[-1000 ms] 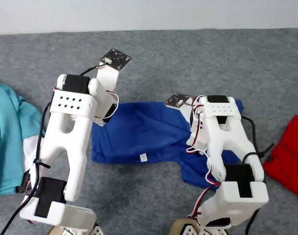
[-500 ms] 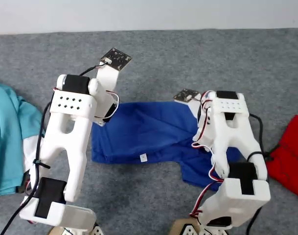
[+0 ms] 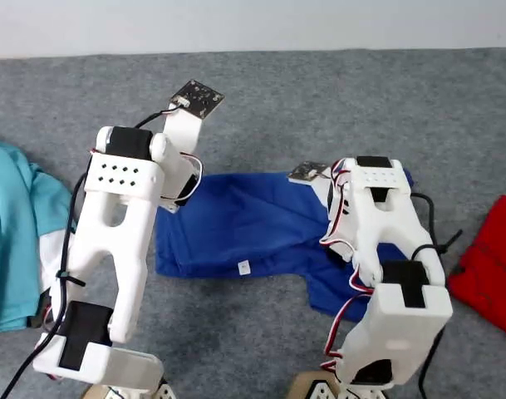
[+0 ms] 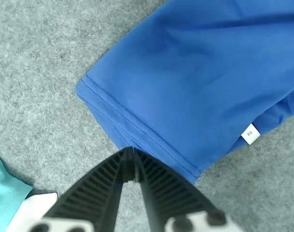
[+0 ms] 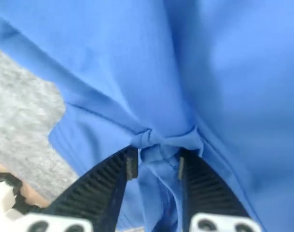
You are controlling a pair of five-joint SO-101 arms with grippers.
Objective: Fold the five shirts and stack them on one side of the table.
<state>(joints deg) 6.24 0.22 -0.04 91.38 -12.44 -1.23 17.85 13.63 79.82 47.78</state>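
Observation:
A blue shirt lies spread across the middle of the grey table, with a small white tag at its near hem. My left arm stands over the shirt's left end. The left gripper is shut with its tips well above the table near the hem of the blue shirt. My right arm is above the shirt's right part. There the right gripper is part open around a bunched fold of the blue shirt.
A teal shirt lies at the table's left edge with a white garment beside it. A red shirt sits at the right edge. Bare grey table stretches behind the arms.
The right arm swung a little to the right and away, then came back over the shirt's right part. The left arm and the shirt's left end stayed put.

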